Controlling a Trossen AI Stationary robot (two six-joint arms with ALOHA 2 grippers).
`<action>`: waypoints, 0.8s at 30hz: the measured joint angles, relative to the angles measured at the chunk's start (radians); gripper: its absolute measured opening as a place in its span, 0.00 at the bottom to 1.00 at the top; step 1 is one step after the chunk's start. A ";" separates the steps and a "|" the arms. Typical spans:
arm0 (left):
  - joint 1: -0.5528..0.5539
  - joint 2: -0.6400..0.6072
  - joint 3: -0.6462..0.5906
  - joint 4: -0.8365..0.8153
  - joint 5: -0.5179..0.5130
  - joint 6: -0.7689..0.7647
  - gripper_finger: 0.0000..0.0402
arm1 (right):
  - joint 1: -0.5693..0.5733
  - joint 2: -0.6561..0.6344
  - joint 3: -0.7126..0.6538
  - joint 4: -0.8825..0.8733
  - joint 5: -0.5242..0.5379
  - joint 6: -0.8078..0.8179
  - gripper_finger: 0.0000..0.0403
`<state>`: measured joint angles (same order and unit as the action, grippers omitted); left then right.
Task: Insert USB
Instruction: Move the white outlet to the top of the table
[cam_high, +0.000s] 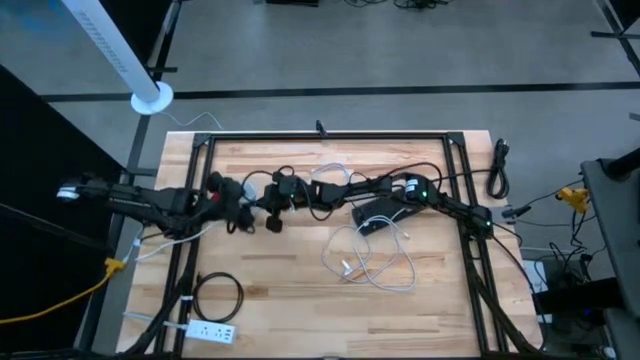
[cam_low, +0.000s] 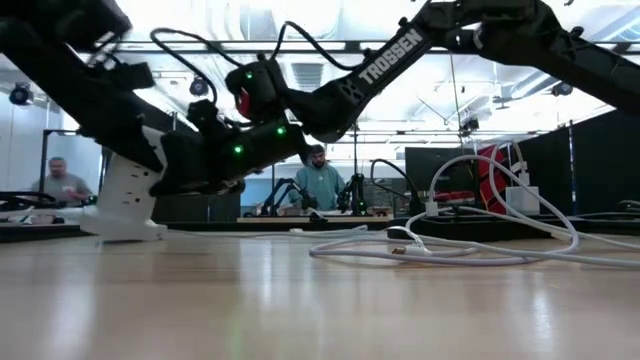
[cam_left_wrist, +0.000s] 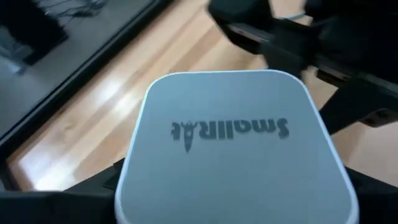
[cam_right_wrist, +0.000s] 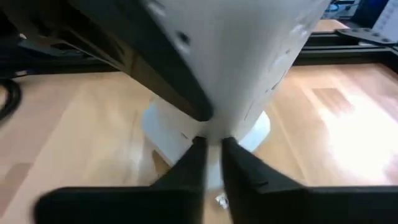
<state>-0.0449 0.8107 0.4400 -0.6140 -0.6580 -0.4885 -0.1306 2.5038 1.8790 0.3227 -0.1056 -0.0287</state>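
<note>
The left end effector (cam_left_wrist: 230, 199) gripped the white square plastic charger block (cam_left_wrist: 233, 149); the right end effector (cam_right_wrist: 212, 163), pinched shut, apparently met it. Next: seating the plug squarely.

Counts: two robot arms, one left (cam_high: 150, 200), one right (cam_high: 450, 205). One white charger block (cam_left_wrist: 233, 149). At least two white cables (cam_high: 372, 262) on the tabletop (cam_high: 290, 280). Two black cable coils (cam_high: 218, 296). One white power strip (cam_high: 212, 330). One yellow cable (cam_high: 60, 300) off the tabletop edge. Two people (cam_low: 318, 185) (cam_low: 62, 182) in the room behind.
</note>
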 joint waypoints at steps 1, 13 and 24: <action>0.018 -0.003 0.000 0.003 0.008 0.005 0.69 | -0.003 0.000 0.000 0.000 -0.001 0.002 0.00; 0.046 -0.057 -0.030 -0.031 -0.008 -0.102 0.69 | 0.011 -0.061 0.000 -0.203 -0.032 -0.068 0.12; 0.013 -0.137 -0.120 0.028 -0.115 -0.208 0.69 | 0.039 -0.180 -0.013 -0.221 -0.031 -0.044 0.44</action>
<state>-0.0315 0.6739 0.3201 -0.5855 -0.7729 -0.6966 -0.0917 2.3239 1.8658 0.1022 -0.1366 -0.0723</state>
